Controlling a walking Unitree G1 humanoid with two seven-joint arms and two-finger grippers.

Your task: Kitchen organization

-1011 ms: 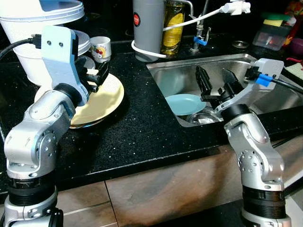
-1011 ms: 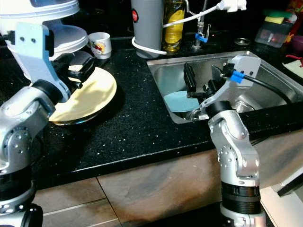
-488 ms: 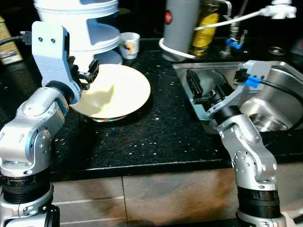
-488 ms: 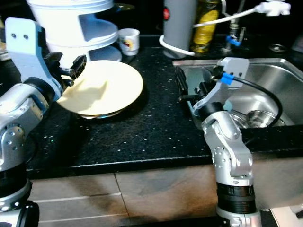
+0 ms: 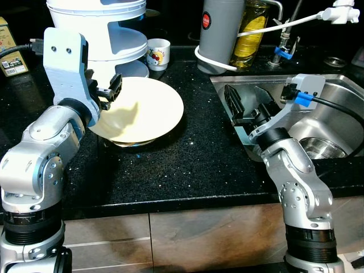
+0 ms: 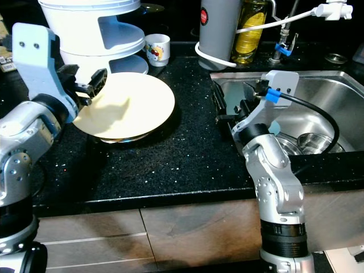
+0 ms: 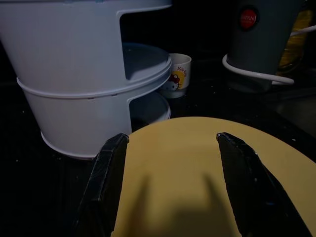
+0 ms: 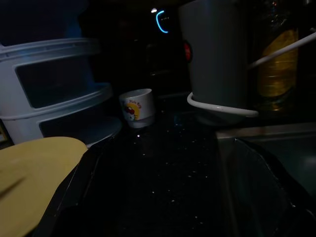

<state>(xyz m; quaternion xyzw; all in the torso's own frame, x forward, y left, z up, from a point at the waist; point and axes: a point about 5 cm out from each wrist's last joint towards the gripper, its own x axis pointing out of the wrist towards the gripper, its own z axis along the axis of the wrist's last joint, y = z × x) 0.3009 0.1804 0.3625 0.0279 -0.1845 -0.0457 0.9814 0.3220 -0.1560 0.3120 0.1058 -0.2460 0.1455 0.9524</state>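
The left gripper [image 7: 170, 185] fingers are spread over the yellow plate [image 5: 145, 108] on the tabletop [image 5: 187, 165], seemingly not gripping. The right gripper [image 5: 248, 102], parted, hovers at the sink [image 5: 335, 122] edge, blocking its interior.

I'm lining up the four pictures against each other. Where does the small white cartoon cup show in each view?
Left eye view: small white cartoon cup at the back of the counter, right of the white tiered rack.
Right eye view: cup, same spot.
Left wrist view: cup beyond the yellow plate.
Right wrist view: cup, centre-left.
Shared landmark: the grey jug.
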